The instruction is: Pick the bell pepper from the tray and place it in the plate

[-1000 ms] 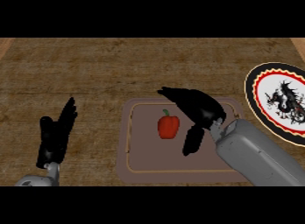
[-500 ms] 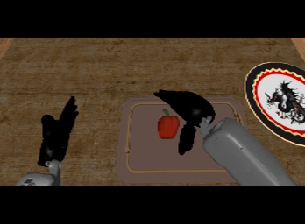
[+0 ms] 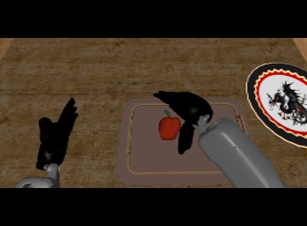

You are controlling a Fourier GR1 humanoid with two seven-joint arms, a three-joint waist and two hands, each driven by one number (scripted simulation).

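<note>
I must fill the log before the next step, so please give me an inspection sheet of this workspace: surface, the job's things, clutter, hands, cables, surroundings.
Surface: brown wooden counter, with lighter wood strips at the upper corners.
Job's things: red bell pepper with green stem lies on the brown tray, near its middle; round plate with dragon motif sits to the right of the tray, holding nothing.
Clutter: nothing seen.
Hands: right hand is over the tray, fingers arched above the pepper and thumb beside it, not closed on it; left hand rests open left of the tray, fingers up.
Cables: nothing seen.
Surroundings: nothing seen beyond the counter.
</note>
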